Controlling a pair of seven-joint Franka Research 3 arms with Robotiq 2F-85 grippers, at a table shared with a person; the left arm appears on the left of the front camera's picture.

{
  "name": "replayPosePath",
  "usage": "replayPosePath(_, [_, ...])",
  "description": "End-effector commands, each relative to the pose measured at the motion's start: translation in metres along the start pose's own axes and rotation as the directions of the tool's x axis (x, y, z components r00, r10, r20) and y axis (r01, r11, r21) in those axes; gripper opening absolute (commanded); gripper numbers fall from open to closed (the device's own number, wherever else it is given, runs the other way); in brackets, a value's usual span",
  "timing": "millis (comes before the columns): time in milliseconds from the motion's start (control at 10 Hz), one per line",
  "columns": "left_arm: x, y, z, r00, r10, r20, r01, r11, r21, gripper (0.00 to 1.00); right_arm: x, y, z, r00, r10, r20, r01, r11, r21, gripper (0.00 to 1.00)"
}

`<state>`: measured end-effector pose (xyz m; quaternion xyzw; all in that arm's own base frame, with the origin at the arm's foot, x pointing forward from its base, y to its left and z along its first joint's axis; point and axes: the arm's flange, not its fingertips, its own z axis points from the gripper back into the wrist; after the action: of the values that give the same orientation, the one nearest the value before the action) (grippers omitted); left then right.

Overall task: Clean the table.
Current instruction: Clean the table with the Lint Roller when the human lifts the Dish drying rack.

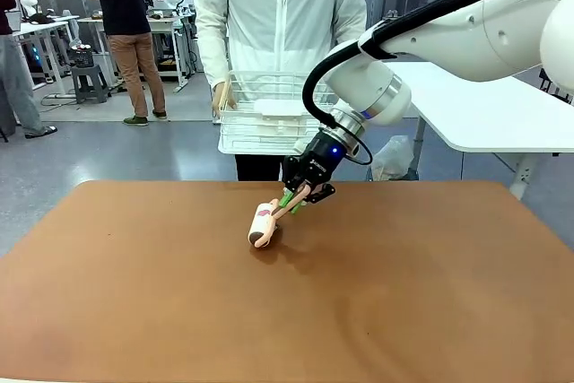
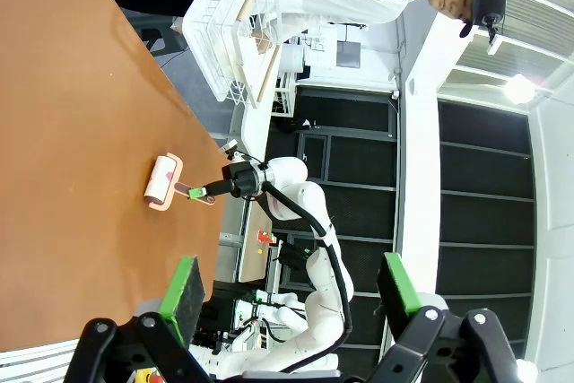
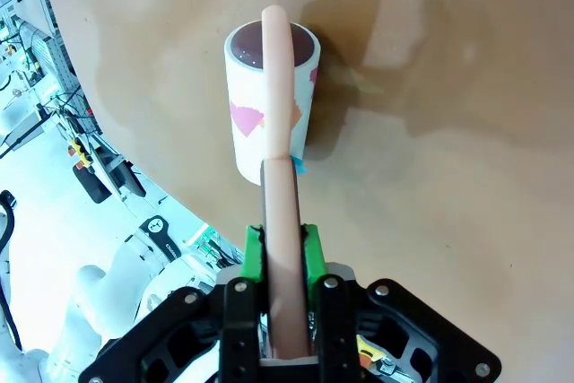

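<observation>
My right gripper (image 1: 296,200) is clamped on the pinkish handle of the lint roller (image 1: 263,224), with a green pad on either side near the handle's end. The roll rests on the worktop (image 1: 421,302), near the far edge and about midway along it. The handle slants up from the roll to the gripper. My left gripper (image 2: 289,286) hangs well apart from the roller, jaws wide and nothing between them.

I judge the step in hand to be running the sticky roll over the brown surface. To do it well, I'd press down just enough for the roll's whole width to lie flat. Then I'd draw it in straight, overlapping passes from the far edge toward the near one, wrist angle steady so the roll turns rather than skids. My grip sits far from the roll, so too much pressure could twist the handle between the pads.
</observation>
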<state>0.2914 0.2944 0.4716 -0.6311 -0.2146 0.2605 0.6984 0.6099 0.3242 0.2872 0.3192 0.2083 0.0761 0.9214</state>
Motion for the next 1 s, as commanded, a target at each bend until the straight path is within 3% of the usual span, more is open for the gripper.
replayPosePath(0, [0.0,-0.001,0.004,1.0,-0.008,-0.007,0.008,1.0,-0.017,1.0,-0.003,-0.004,-0.021,0.998,-0.023,-0.058,0.017,0.995,-0.094,0.21])
replayPosePath(300, [0.0,-0.001,0.004,1.0,-0.008,-0.007,0.008,1.0,-0.017,1.0,-0.005,0.002,0.0,1.0,-0.005,0.003,0.005,0.997,-0.083,0.21])
replayPosePath(500, [0.0,-0.001,0.004,1.0,-0.008,-0.007,0.008,1.0,-0.017,1.0,-0.024,0.015,0.032,0.998,0.04,0.05,-0.036,0.995,-0.094,0.21])
replayPosePath(700, [0.0,-0.001,0.004,1.0,-0.008,-0.007,0.008,1.0,-0.017,1.0,-0.064,0.013,0.102,0.995,0.03,0.091,-0.008,0.972,-0.236,0.21])
replayPosePath(900, [0.0,-0.001,0.004,1.0,-0.008,-0.007,0.008,1.0,-0.017,1.0,-0.116,0.002,0.157,0.99,0.01,0.138,0.029,0.96,-0.279,0.21])
